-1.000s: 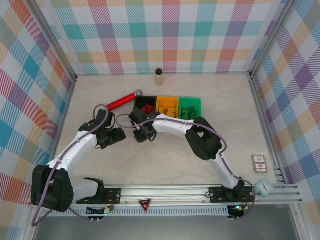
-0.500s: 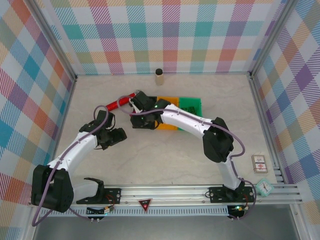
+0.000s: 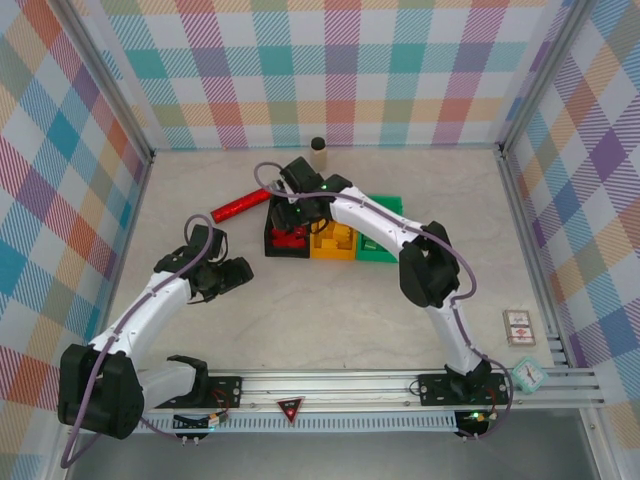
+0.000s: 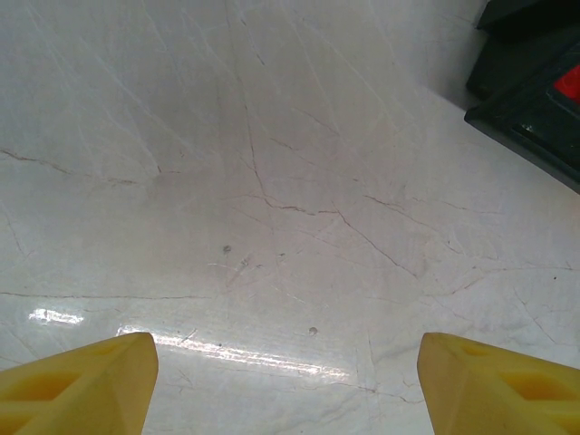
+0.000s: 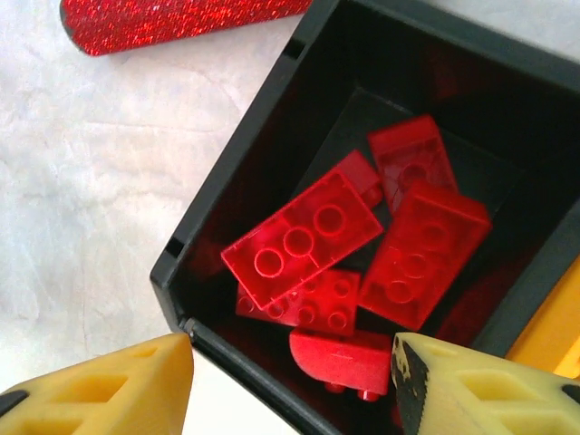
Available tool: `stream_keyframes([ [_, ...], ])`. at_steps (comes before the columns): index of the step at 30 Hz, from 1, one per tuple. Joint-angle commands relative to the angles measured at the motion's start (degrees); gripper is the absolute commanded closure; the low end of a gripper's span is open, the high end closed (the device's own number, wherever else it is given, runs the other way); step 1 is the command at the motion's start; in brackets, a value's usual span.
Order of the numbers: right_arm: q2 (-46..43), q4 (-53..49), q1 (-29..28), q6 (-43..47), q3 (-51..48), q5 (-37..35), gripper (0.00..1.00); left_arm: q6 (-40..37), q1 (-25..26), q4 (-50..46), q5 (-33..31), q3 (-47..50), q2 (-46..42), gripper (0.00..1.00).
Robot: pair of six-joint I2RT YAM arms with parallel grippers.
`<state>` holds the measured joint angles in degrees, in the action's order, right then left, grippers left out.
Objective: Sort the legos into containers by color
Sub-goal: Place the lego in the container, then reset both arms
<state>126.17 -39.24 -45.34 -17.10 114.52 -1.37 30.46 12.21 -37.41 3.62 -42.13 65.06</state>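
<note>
The right claw [image 5: 290, 381] hangs over the black plastic bin [image 5: 231, 181]. Its two yellow fingers [image 5: 100, 394] are spread apart and hold nothing, so it has let go. Down inside the black bin lies a heap of small red plastic legos [image 5: 304, 236], some flat and some tipped on each other. From above, the right claw [image 3: 298, 208] sits over the far end of the black bin [image 3: 287, 253]. This bin is joined in a row to an orange plastic bin [image 3: 333, 256] and a green plastic bin [image 3: 378, 252]. Yellow legos [image 3: 330, 236] lie in the orange bin. The right arm crosses over the green bin, so I cannot tell what is in it. A long shiny red tube [image 3: 240, 207] lies on the pale stone-look surface [image 3: 330, 310] just left of the black bin. A small tan tube with a dark top [image 3: 319, 152] stands upright by the back wall. The left claw [image 3: 232, 275] is left of the bins and well apart from them. Its yellow fingers [image 4: 82, 385] are spread wide too, with bare surface [image 4: 272, 181] under them and nothing in their grip. A corner of the black bin [image 4: 526, 100] shows at the top right of the left wrist view.
</note>
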Motion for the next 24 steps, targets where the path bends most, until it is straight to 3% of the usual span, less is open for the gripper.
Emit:
stream_keyframes([
  [1, -5.98, 1.21, -0.71, -0.62, -5.68, 1.78, 0.39, 0.45, -0.78, -0.78, 0.49, 1.11, -0.99, 0.24],
  [11, -24.30, 12.03, -1.34, -1.25, -31.78, 0.61, 0.38, 1.17, -0.78, 2.41, 0.33, 1.33, -1.61, 0.24],
  [24, -49.80, 17.28, -1.35, -2.57, -58.26, -20.29, 0.34, 1.49, -0.78, 6.61, -5.78, 3.26, -9.31, 0.24],
])
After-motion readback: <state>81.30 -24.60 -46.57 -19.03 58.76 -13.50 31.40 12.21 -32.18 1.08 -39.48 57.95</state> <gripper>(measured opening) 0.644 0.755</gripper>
